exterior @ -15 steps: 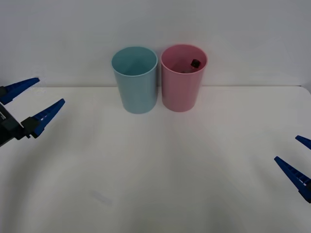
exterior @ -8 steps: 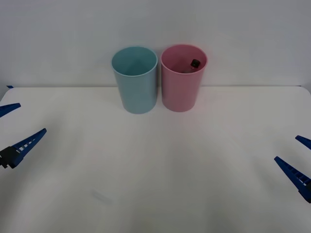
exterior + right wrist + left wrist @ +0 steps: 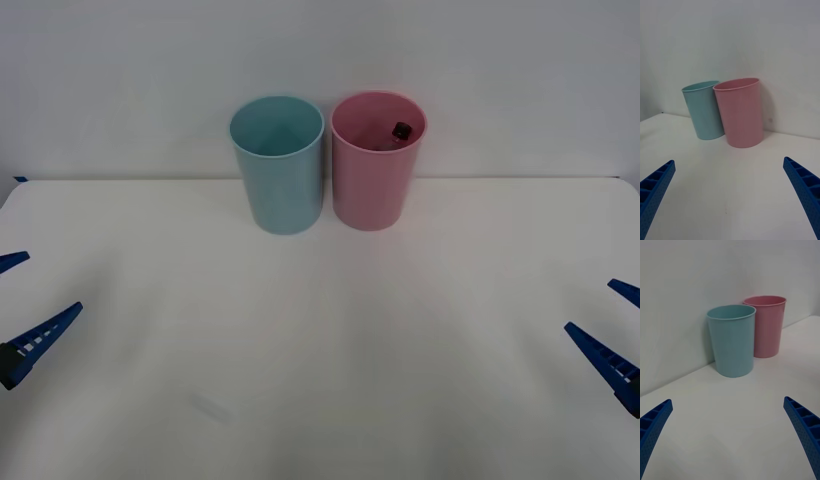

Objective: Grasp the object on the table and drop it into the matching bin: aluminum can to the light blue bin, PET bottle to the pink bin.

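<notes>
Inside the pink bin [image 3: 378, 170], near its far wall, you can see the black cap of the bottle [image 3: 401, 131] poking up just below the rim; the rest of the bottle is hidden by the bin's wall. The pink bin stands upright at the back of the table [image 3: 320, 350], close to the wall behind it, and the light blue bin [image 3: 279, 165] stands upright just beside it on its left, their sides nearly touching. From the right wrist view you see the pink bin [image 3: 740, 112] in front with the light blue bin [image 3: 704, 110] partly behind it; from the left wrist view the light blue bin [image 3: 732, 341] is the nearer one and the pink bin [image 3: 766, 327] sits behind it. Your left gripper [image 3: 18, 303] hangs at the left edge of the table, well apart from both bins, with its blue fingers [image 3: 652, 427] spread wide and nothing between them. Your right gripper [image 3: 616, 325] hangs at the right edge, equally far from the bins, its fingers [image 3: 805, 189] also spread and holding nothing.
</notes>
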### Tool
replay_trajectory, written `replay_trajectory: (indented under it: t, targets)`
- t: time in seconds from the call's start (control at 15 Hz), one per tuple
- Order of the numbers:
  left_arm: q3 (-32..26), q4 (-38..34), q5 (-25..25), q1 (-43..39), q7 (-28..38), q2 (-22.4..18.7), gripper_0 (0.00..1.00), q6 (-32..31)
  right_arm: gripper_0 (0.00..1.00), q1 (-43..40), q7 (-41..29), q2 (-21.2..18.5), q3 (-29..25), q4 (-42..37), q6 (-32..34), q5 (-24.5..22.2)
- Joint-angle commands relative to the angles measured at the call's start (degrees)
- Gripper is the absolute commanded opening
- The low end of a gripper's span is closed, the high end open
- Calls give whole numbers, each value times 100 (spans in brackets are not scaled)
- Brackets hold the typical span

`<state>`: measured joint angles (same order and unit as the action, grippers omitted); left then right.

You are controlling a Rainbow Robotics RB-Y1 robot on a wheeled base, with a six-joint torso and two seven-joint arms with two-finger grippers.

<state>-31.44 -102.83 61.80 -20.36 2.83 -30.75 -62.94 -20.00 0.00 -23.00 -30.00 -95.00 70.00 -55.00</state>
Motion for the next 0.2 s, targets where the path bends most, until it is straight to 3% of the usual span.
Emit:
replay_trajectory:
  t: [0.07, 0.2]
  targets:
    - [32, 0, -27, -55, -11, -1, 100, 19, 100, 0, 0, 0, 0, 0, 0, 0]
    - [32, 0, -27, -55, -11, -1, 100, 19, 100, 0, 0, 0, 0, 0, 0, 0]
